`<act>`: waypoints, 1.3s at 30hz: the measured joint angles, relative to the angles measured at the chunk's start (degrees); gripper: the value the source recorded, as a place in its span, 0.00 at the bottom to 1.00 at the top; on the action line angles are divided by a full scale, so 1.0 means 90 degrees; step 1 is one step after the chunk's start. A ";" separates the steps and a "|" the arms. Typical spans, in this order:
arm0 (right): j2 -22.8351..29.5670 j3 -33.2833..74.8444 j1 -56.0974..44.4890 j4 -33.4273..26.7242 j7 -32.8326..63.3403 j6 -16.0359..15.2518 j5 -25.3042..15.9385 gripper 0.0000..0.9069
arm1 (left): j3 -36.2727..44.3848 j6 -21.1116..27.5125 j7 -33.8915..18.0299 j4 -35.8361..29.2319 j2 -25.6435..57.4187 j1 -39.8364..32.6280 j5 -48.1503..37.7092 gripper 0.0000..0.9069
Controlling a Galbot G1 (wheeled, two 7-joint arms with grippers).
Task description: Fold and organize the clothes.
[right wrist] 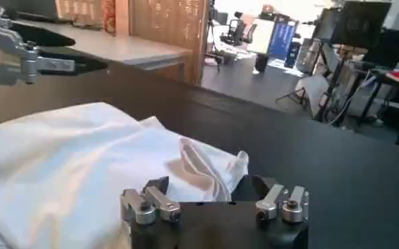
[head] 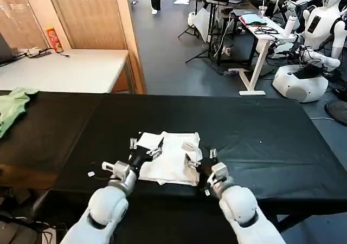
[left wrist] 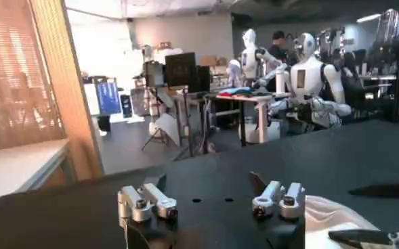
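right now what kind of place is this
Most likely a robotics lab or workshop. White humanoid robots stand along the far side, desks hold monitors and cables, and a white T-shirt lies on a black-covered table set up as a test bench.

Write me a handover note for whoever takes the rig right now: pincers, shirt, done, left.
Left pincer: open, at the near-left edge of the white T-shirt, holding nothing.
Right pincer: open, at the shirt's near-right edge, also empty.
Shirt: lies as a rumpled, roughly rectangular bundle, near the front middle of the black table.
Green garment: far left of the table, apart from the shirt.
Done: shirt looks partly folded.
Left: probably tidy the folds and finish.
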 joint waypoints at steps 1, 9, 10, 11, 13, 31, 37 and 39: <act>0.0036 0.0025 0.0035 -0.0064 0.0038 0.0013 0.0007 0.97 | -0.0029 -0.0014 0.0001 0.0019 0.0006 0.0022 -0.0011 0.97; 0.0318 0.0387 0.0090 -0.0286 0.0311 -0.0029 -0.0019 0.97 | -0.0255 -0.0080 -0.0010 0.0166 0.0005 0.0163 -0.0472 0.97; 0.0357 0.0465 0.0061 -0.0253 0.0314 -0.0028 0.0047 0.97 | -0.0296 -0.0089 -0.0011 0.0188 0.0008 0.0185 -0.0546 0.97; 0.0390 0.0538 0.0033 -0.0211 0.0314 -0.0026 0.0106 0.97 | -0.0334 -0.0093 -0.0013 0.0211 0.0013 0.0207 -0.0661 0.97; 0.0424 0.0704 -0.0034 -0.0109 0.0304 -0.0003 0.0202 0.97 | -0.0442 -0.0099 -0.0010 0.0275 0.0023 0.0260 -0.0874 0.97; 0.0358 0.1082 -0.0626 0.0775 0.0203 0.0246 0.0254 0.97 | -0.1114 0.0235 0.0036 0.0807 -0.0078 0.0264 -0.3638 0.97; 0.0359 0.1114 -0.0674 0.0853 0.0198 0.0253 0.0255 0.97 | -0.1138 0.0355 0.0016 0.0926 -0.0160 0.0251 -0.4064 0.97; 0.0358 0.1122 -0.0692 0.0874 0.0194 0.0254 0.0256 0.97 | -0.1145 0.0386 0.0003 0.0945 -0.0186 0.0249 -0.4186 0.97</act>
